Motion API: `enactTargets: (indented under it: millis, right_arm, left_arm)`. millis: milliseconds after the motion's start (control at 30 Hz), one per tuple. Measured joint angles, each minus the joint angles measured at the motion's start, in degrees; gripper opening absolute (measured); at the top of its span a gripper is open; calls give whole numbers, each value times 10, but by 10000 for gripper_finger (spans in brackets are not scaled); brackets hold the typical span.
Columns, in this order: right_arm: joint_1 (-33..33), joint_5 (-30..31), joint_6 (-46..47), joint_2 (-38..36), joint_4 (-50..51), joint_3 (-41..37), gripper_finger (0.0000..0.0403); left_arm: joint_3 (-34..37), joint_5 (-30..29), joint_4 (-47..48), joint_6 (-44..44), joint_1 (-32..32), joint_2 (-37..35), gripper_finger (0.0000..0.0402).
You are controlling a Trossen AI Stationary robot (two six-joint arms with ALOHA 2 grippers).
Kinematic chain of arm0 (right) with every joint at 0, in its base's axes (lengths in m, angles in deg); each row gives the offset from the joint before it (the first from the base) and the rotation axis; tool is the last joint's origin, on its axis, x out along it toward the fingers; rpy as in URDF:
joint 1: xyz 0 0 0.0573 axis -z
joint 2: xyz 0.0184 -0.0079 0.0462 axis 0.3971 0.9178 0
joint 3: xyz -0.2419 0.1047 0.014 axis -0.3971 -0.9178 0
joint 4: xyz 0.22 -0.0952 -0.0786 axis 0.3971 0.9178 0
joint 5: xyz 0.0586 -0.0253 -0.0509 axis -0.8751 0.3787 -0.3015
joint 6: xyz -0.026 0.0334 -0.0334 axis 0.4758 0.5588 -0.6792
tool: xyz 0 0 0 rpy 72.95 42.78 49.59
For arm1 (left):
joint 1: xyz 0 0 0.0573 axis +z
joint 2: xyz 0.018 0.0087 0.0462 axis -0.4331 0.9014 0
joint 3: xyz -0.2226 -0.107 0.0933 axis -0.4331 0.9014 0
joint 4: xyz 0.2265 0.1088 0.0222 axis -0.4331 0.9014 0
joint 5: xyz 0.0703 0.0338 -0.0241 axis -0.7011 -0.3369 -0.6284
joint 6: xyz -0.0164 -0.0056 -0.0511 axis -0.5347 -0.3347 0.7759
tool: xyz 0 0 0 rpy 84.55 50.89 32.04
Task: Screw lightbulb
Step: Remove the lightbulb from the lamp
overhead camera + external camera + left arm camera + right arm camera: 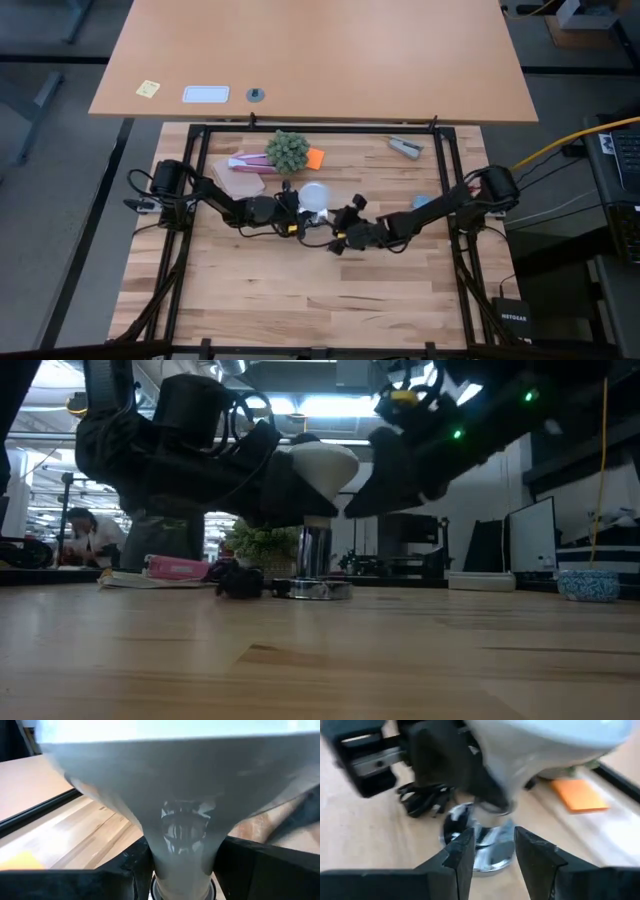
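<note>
The frosted white lightbulb [314, 195] stands upright, dome up, near the table's middle. Its grey metal screw base [315, 550] goes down into the flat silver socket disc [318, 590] on the table. My left gripper [292, 207] comes from the left and is shut on the bulb's tapering neck. My right gripper [345, 225] comes from the right. Its fingers [462, 857] are open and point at the metal base [492, 847] from a short way off, touching nothing that I can see. My left gripper pinches the bulb's narrow cone neck [152, 852], just above the metal base, between its two fingers [125, 870]. The fingers come in about level from the table's left, one on each side of the neck. The bulb stays upright, its base in the socket.
A green artificial plant [287, 150], an orange note [316, 157], a pink packet [245, 160] and a brown board [240, 183] lie behind the bulb. A grey tool [405, 147] and a blue bowl [588, 584] are at the right. The socket's black cord [240, 582] lies left of it.
</note>
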Motion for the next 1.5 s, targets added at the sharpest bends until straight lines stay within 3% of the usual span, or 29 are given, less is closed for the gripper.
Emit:
enactTargets:
  millis: [200, 467, 667, 900, 1033, 1200, 1367, 1500]
  right_arm:
    - [-5, 32, 0, -80, 140, 0, 143]
    - [-49, 155, 12, -185, 302, 0, 143]
    - [-71, 213, 98, -213, 431, 0, 143]
    - [-69, 241, 220, -212, 549, -2, 143]
    - [-69, 290, 256, -212, 515, -35, 143]
    - [-69, 296, 304, -212, 408, -121, 143]
    - [-69, 292, 353, -212, 180, -236, 143]
    - [-69, 286, 330, -212, -46, -309, 143]
  left_arm:
    - [-38, 16, 26, -14, 0, 1, 157]
    - [-73, 15, 94, -13, 0, 1, 157]
    - [-90, 15, 99, -14, 0, 1, 157]
    - [-98, 14, 99, -20, 1, 0, 157]
    - [-98, 14, 100, -29, 1, 0, 157]
    - [-98, 14, 104, -29, 1, 0, 157]
    - [-98, 14, 103, -27, 1, 0, 157]
    - [-98, 14, 103, -18, 1, -1, 157]
